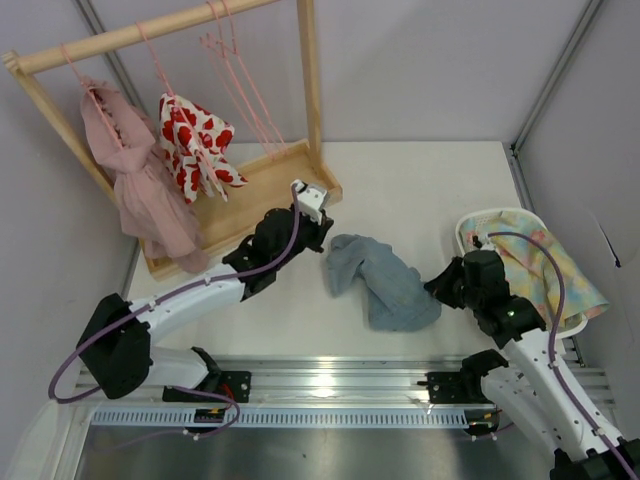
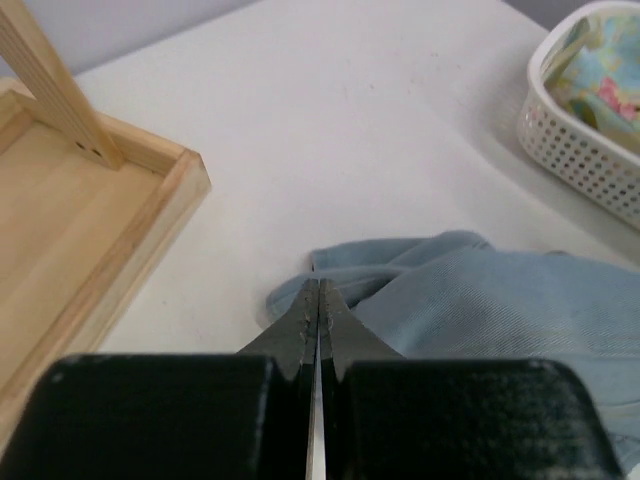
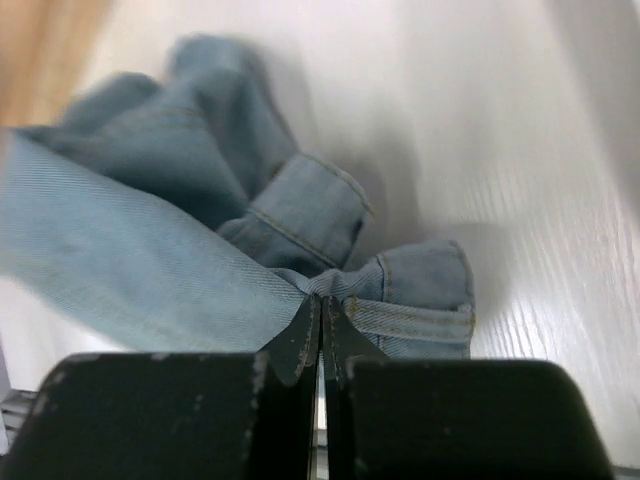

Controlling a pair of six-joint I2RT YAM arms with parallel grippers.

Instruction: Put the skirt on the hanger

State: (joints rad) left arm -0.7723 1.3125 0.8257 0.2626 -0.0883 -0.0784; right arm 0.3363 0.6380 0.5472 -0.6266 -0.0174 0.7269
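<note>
The light blue denim skirt (image 1: 385,280) lies crumpled on the white table between my two arms. My left gripper (image 1: 323,238) is at its upper left corner. In the left wrist view its jaws are shut, with the tips (image 2: 318,287) hovering above a curled edge of the skirt (image 2: 480,290). My right gripper (image 1: 438,290) is at the skirt's right side. Its jaws are shut on a bunched fold of the skirt (image 3: 150,260) beside a stitched hem, at the tips (image 3: 321,300). Empty pink wire hangers (image 1: 240,85) hang from the wooden rack's rail.
The wooden clothes rack (image 1: 312,80) stands at the back left on a tray base (image 1: 265,185), (image 2: 80,230). A pink dress (image 1: 140,180) and a white garment with red hearts (image 1: 195,140) hang on it. A white basket (image 1: 468,230), (image 2: 570,150) holding pastel cloth sits at the right.
</note>
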